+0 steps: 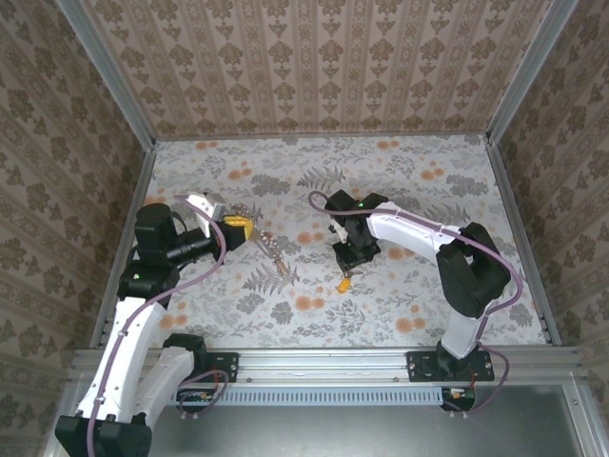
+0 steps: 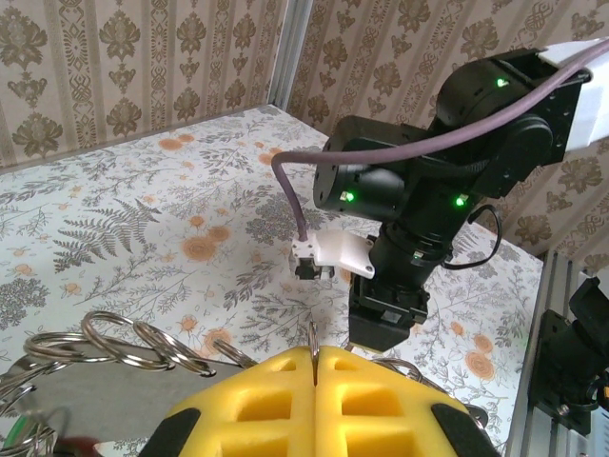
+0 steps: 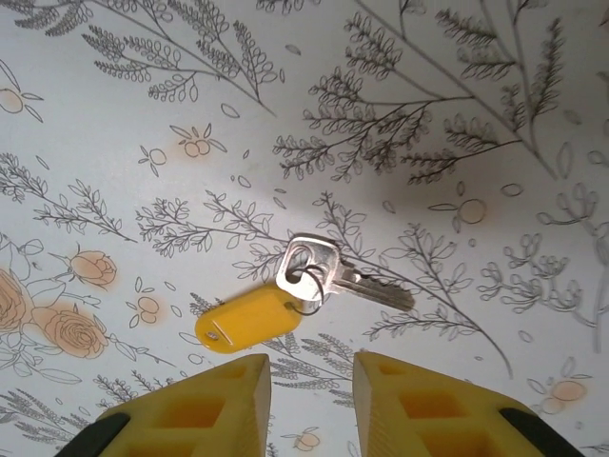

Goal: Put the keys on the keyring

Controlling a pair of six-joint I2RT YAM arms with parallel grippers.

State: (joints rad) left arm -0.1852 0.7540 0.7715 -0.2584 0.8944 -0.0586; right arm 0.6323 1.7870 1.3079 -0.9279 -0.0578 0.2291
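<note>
Holding ring, hovering over key

Left gripper (image 2: pixel 315 362): yellow pads pressed together on the thin grey metal keyring (image 2: pixel 133 345), held off the table. Right gripper (image 3: pixel 311 395): jaws apart, just above a small silver key (image 3: pixel 333 271) with yellow plastic tag (image 3: pixel 249 320), lying on the floral-print table (image 3: pixel 114 114).

Your left arm (image 1: pixel 126 331) and right arm (image 1: pixel 409 228) had white shells, black joints, green lights; purple cable (image 2: pixel 290 205) behind each wrist, yellow fingers (image 3: pixel 214 405) ahead.
</note>
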